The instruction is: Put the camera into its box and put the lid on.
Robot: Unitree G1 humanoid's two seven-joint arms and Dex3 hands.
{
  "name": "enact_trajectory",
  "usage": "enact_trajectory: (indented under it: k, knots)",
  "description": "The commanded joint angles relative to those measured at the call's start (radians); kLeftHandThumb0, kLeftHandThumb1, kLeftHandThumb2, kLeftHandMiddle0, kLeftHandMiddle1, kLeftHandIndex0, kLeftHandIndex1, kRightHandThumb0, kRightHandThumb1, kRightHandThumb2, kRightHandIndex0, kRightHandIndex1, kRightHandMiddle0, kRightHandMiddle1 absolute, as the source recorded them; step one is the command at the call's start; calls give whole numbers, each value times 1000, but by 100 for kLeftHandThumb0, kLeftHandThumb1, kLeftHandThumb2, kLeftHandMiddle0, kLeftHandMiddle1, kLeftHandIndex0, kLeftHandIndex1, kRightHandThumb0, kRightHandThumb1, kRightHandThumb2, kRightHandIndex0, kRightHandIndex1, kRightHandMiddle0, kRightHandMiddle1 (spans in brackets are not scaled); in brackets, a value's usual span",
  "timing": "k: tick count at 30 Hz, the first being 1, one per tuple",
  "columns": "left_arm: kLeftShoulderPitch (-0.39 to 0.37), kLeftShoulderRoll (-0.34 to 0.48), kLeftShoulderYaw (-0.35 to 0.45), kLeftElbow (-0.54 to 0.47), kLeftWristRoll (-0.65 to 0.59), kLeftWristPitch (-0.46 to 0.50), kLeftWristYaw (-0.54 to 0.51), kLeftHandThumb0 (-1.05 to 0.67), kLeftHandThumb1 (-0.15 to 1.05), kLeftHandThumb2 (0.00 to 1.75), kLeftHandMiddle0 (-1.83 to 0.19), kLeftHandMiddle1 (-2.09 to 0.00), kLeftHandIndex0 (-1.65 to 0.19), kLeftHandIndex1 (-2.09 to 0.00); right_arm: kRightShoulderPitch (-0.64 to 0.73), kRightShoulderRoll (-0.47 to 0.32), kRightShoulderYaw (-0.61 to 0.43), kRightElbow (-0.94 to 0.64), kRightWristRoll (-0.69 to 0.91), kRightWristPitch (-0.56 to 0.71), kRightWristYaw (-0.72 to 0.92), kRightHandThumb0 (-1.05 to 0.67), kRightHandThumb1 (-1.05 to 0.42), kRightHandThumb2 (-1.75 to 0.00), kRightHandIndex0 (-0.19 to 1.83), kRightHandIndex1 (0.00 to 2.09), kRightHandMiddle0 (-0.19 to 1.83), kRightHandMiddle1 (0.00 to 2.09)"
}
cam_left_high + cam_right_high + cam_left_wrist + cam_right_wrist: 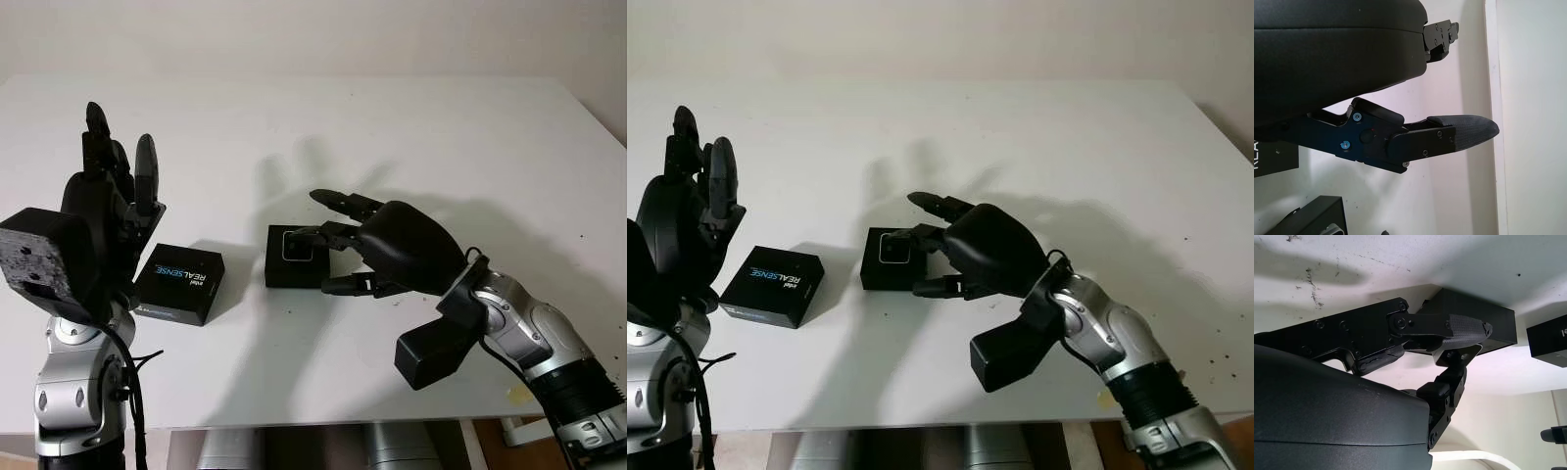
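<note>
The left hand is raised at about 9 o'clock over the white table, fingers pointing up; it is open and holds nothing. Just beside it toward the centre, the lid lies flat on the table, a black square printed "REALSENSE" in white and blue, and nothing touches it. Near it, at the middle of the table and apart from it by a strip of bare surface, stands the box, black and open at the top. Inside it sits the camera, of which a pale rounded-square outline shows from above. The right hand comes in from about 4 o'clock and hangs at the box's right edge, with one finger reaching past the box's far side, another over its middle and the thumb low beside its right wall. The fingers are half curled around that side of the box, but whether they press on it or on the camera cannot be told. In the right wrist view a padded fingertip lies right against the box's dark wall, and the lid's corner shows just beyond.
</note>
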Motion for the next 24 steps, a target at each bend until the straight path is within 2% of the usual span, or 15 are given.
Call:
enact_trajectory:
  k: [1,13,24]
  knots:
    - [7,-1,3,-22,1,3,5,-74,105,53,19,0,19,0,-16,-7,15,24,-12,0,-2,-73,-105,-42,28,6,52,31]
    - [6,5,3,-36,7,19,5,-74,105,55,19,0,19,0,-85,2,72,137,-43,26,-10,-72,-105,-41,27,6,49,30]
    - [4,6,3,-53,12,46,7,-74,105,54,19,-1,19,0,-108,-5,101,178,-26,0,-3,-72,-105,-40,27,5,50,29]
